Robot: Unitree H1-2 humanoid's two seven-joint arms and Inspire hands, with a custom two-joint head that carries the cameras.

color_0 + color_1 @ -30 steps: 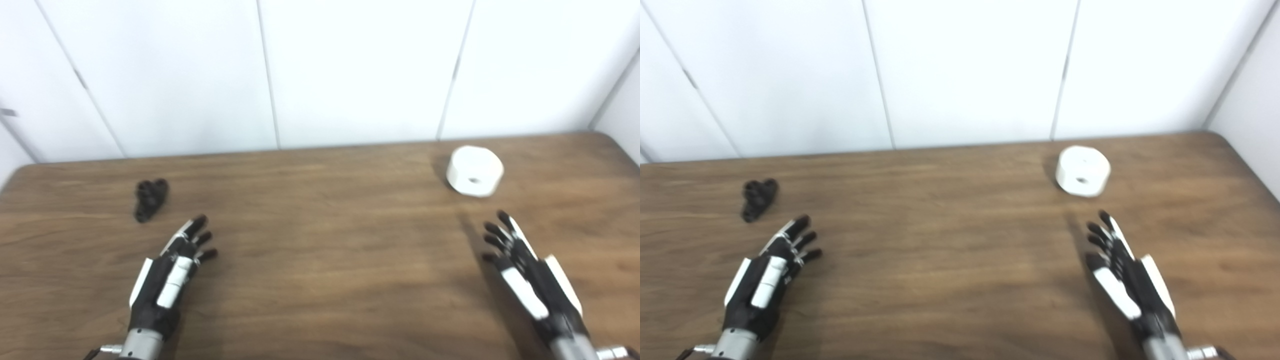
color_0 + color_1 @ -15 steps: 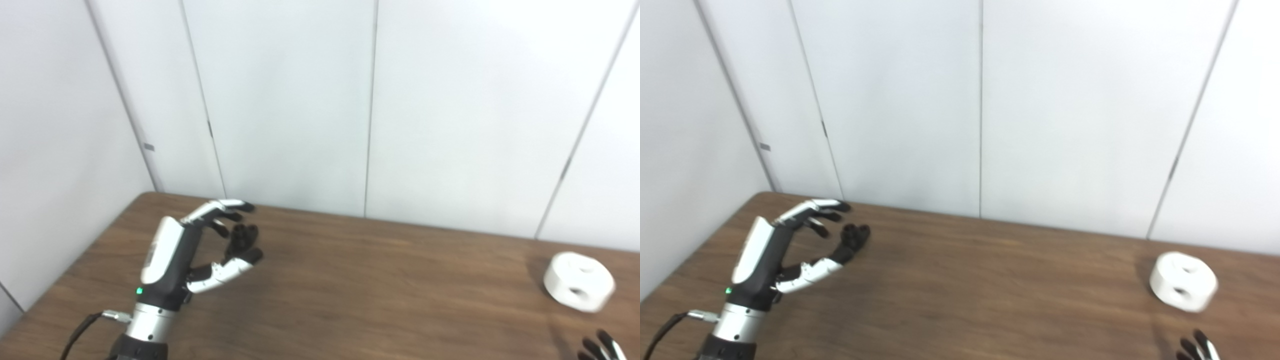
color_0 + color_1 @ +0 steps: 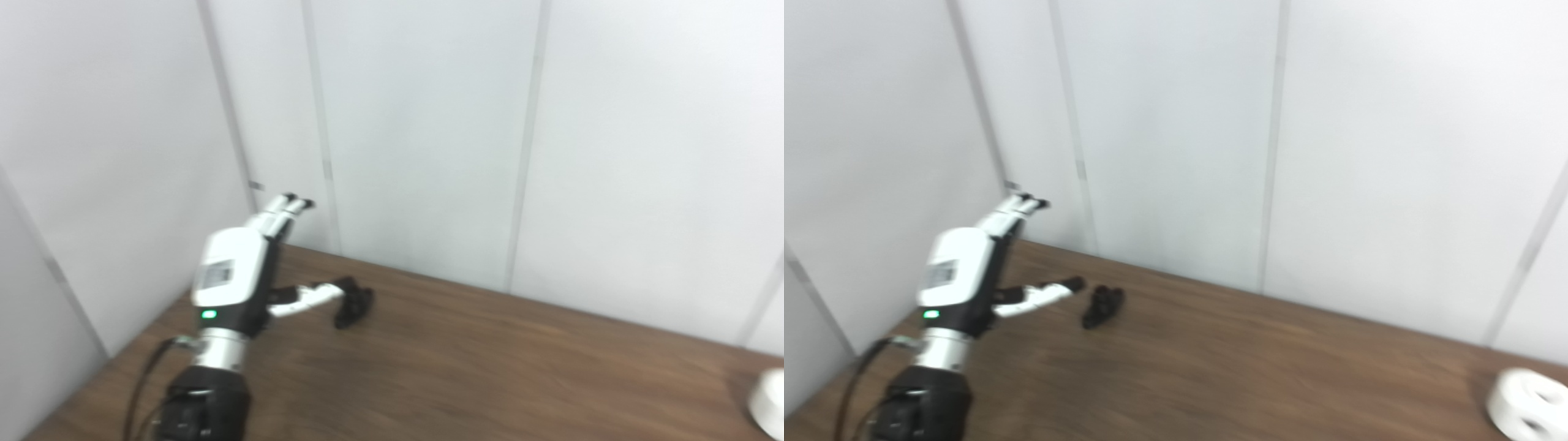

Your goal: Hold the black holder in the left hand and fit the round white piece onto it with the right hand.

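Across whole width: brown table (image 3: 1249, 373), camera swung left since half second ago. Far left: left hand (image 3: 968, 275) raised higher than before, fingers spread, grasping nothing; thumb tip just beside black holder (image 3: 1102, 306), which lies on table, not gripped. Grasp not made yet. Near right: white piece (image 3: 1528, 404) untouched. Right hand out of view.

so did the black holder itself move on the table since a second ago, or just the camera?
Cannot tell. The camera swung left; the black holder lies on the table by the left robot hand, ungrasped.
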